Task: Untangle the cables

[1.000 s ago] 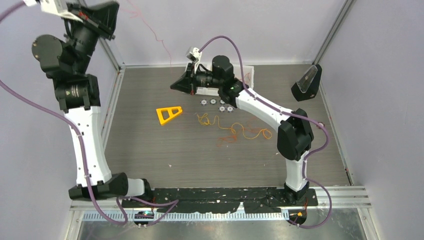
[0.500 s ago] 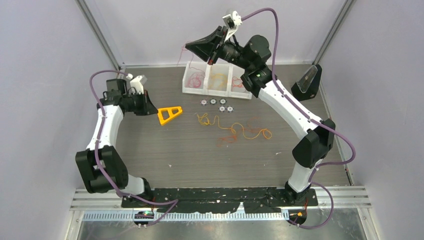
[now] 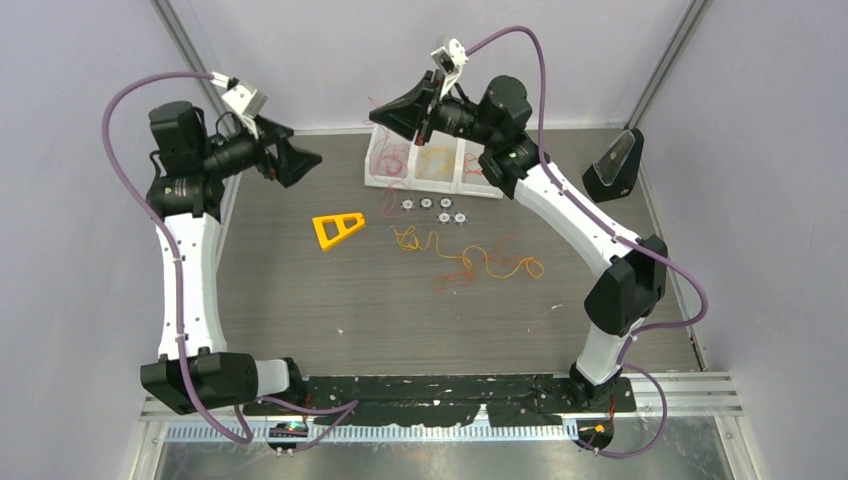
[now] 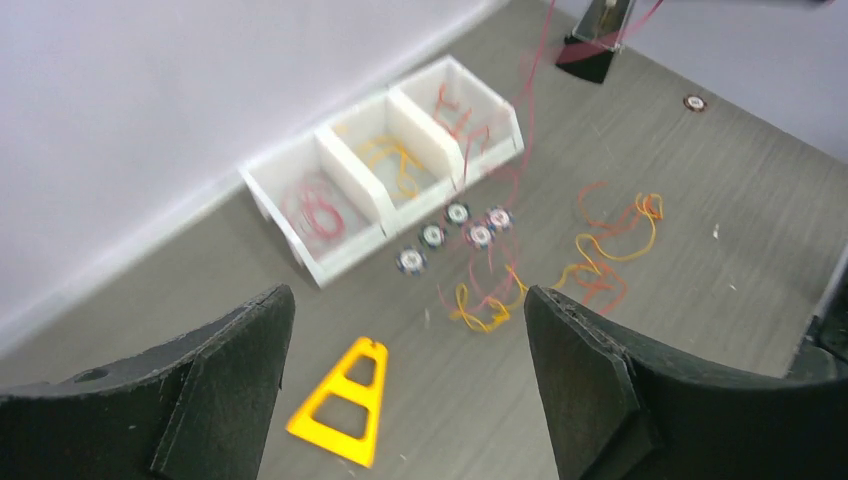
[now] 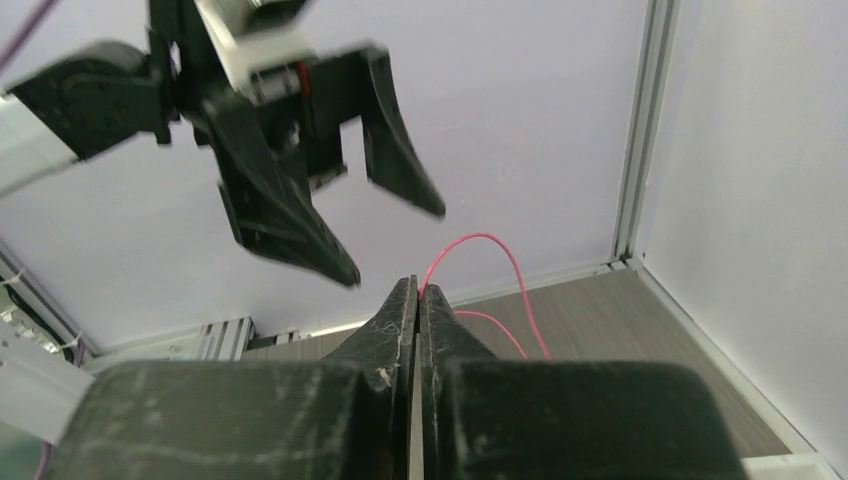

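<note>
Bright, even, diffuse light; faint shadows on the desk [image 3: 330, 300]. Left wrist view is motion-blurred, cables [image 4: 598, 272] smeared; overhead view sharp.

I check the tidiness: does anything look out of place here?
Yes: a thin red cable hangs from the shut right claw, passing over the white three-compartment plastic bin down to the table.

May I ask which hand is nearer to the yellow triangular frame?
Left. The left hand hovers left of the frame; the right hand, gripping a red cable, is farther, above the white bins.
</note>
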### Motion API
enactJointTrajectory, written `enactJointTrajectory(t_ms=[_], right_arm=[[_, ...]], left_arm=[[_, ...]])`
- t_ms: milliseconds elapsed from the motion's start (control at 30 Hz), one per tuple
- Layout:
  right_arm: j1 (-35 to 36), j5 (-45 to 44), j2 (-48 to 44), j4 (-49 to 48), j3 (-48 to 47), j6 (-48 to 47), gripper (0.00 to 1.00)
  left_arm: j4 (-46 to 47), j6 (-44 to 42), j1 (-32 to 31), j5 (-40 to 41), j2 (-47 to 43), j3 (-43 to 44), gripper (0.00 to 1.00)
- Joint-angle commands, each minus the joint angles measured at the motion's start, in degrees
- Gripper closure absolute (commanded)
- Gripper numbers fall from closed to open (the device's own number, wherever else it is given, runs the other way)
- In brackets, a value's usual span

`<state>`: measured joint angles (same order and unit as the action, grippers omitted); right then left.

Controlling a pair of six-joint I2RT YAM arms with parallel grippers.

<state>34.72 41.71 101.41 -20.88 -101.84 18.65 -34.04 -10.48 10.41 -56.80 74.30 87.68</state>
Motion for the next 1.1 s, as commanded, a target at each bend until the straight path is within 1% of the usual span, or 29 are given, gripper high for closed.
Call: enactJointTrajectory(t_ms=[0, 100, 167, 233, 333, 433, 500, 567, 733, 800, 833, 900, 967, 1000, 1033, 1067], right_arm=[[0.00, 2.49, -2.54, 0.03, 0.84, -2.95, 0.95], [0.00, 2.74, -2.40, -0.43, 0.97, -2.68, 0.95], [0.11, 2.81, -2.05, -1.26, 0.51, -1.22, 0.95], [0.13, 2.94, -1.68, -1.91, -0.41, 0.22, 0.94], [0.33, 3.02, -1.54, -2.58, -1.69, 1.42, 0.95], [0.30, 3.03, -1.43, -2.83, -2.69, 2.78, 0.95], [0.36, 3.02, -1.20, -2.92, -3.52, 3.34, 0.95], [0.35, 2.86, -0.90, -2.84, -4.44, 3.47, 0.95], [-0.38, 2.25, -0.64, -2.39, -6.69, 4.51, 0.95], [-0.77, 2.34, -0.50, -2.60, -7.23, 5.29, 0.95], [-1.01, 2.37, -0.46, -2.70, -7.36, 5.58, 0.95], [-1.45, 2.49, -0.37, -2.71, -7.46, 6.13, 0.95], [-2.25, 2.54, -0.35, -2.57, -7.32, 6.75, 0.94], [-2.62, 2.46, -0.38, -2.49, -7.23, 7.32, 0.95], [-3.60, 2.43, -0.48, -2.32, -6.90, 7.56, 0.95], [-4.18, 2.41, -0.58, -2.19, -6.67, 7.87, 0.95]], left_arm=[[6.25, 0.12, -2.22, -2.70, 1.92, 6.65, 0.13], [8.03, -0.74, -6.72, 0.39, 3.37, 7.05, 0.10], [12.38, -1.06, -9.49, 1.78, 3.86, 4.21, 0.01], [18.90, 0.09, -12.42, 2.46, 4.36, 0.77, 0.00], [30.07, 4.55, -14.53, 2.91, 6.17, -4.34, 0.00], [38.57, 10.54, -16.06, 3.16, 8.98, -5.72, 0.00], [42.33, 14.99, -17.19, 2.22, 11.06, -5.46, 0.01], [43.01, 16.54, -18.04, 1.12, 12.82, -4.83, 0.08], [43.02, 15.51, -18.15, -0.32, 14.64, -6.33, 0.34], [44.60, 17.12, -18.17, -1.59, 15.52, -6.39, 0.44], [45.89, 18.32, -18.23, -2.06, 16.08, -6.26, 0.51], [48.39, 21.10, -18.17, -2.58, 16.93, -5.56, 0.68], [48.85, 21.84, -18.15, -3.18, 17.06, -4.71, 0.86], [49.10, 21.97, -18.17, -3.36, 16.87, -4.67, 0.96], [49.21, 22.05, -18.14, -3.27, 16.48, -4.75, 1.00], [49.54, 22.46, -17.81, -3.04, 16.00, -4.79, 1.00]])
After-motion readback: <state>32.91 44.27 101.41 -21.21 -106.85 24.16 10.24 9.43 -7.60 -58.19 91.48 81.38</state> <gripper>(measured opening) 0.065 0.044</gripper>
